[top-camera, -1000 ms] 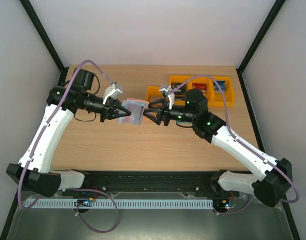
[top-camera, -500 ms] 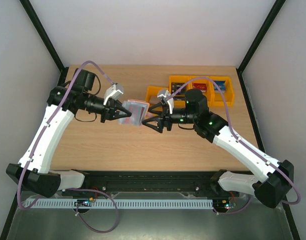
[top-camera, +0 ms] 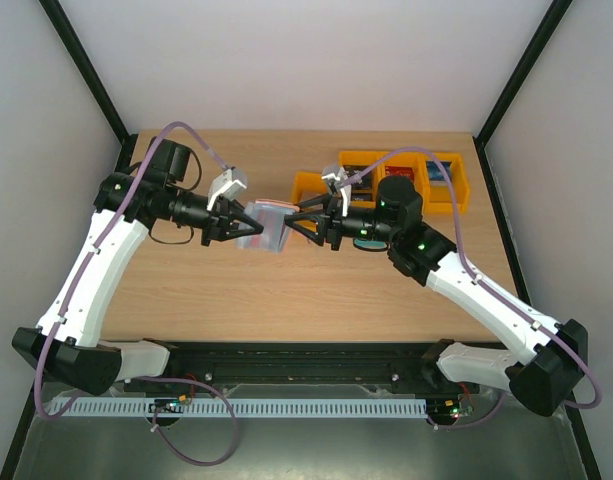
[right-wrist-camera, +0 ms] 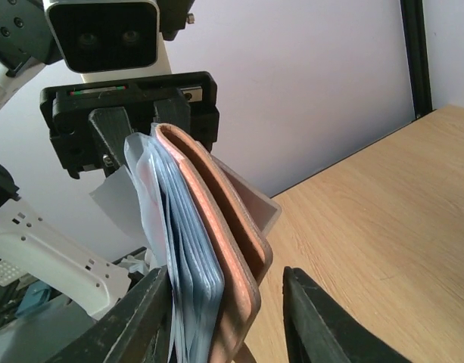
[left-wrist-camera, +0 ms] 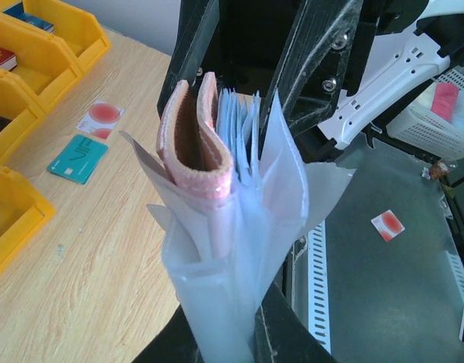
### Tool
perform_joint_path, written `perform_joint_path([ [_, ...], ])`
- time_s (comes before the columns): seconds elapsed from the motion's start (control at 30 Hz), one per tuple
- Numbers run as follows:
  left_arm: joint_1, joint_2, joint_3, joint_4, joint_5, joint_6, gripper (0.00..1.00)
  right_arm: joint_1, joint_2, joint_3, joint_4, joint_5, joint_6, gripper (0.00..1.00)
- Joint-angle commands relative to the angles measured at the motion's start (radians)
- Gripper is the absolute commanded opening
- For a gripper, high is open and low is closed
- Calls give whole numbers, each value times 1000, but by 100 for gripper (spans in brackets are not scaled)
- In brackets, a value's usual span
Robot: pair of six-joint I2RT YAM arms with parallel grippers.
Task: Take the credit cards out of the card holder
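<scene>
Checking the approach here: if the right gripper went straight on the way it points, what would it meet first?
The card holder, held up by the left gripper. Its edge sits between the open fingers of the right gripper, so contact looks close, though depth is unclear.

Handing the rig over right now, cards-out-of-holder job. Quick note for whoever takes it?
Left pincer: shut on the card holder, held in the air over the table, its clear sleeves fanned out.
Right pincer: open, fingers either side of the holder's free end, not clamped.
Done: a red-and-white card lies on the table beside a teal card. A similar card lies on the grey tray past the table edge.
Left: cannot tell whether the sleeves hold more cards. Check, then probably pull any out with the right pincer.
</scene>
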Motion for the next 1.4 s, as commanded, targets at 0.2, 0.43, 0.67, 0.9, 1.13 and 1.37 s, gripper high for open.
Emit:
perform_joint_path([
  [0.2, -4, -22, -1, -34, 79, 66, 2, -1, 43, -15, 31, -5, 16, 37],
  [0.43, -5, -18, 0, -42, 94, 80, 2, 3, 82, -16, 95, -77, 59, 42],
  [0.67, -3, -19, 4, -59, 109, 103, 2, 9, 83, -36, 230, -130, 137, 30],
  [0.9, 3, -26, 1, -17, 72, 63, 41, 7, 54, -48, 183, -51, 127, 2],
  [1.13, 1, -25, -25, 175, -296, -131, 99, 28, 87, 11, 40, 258, 216, 2],
  [1.37, -87, 24, -53, 281, -514, -191, 99, 123, 127, 70, 50, 380, 261, 2],
])
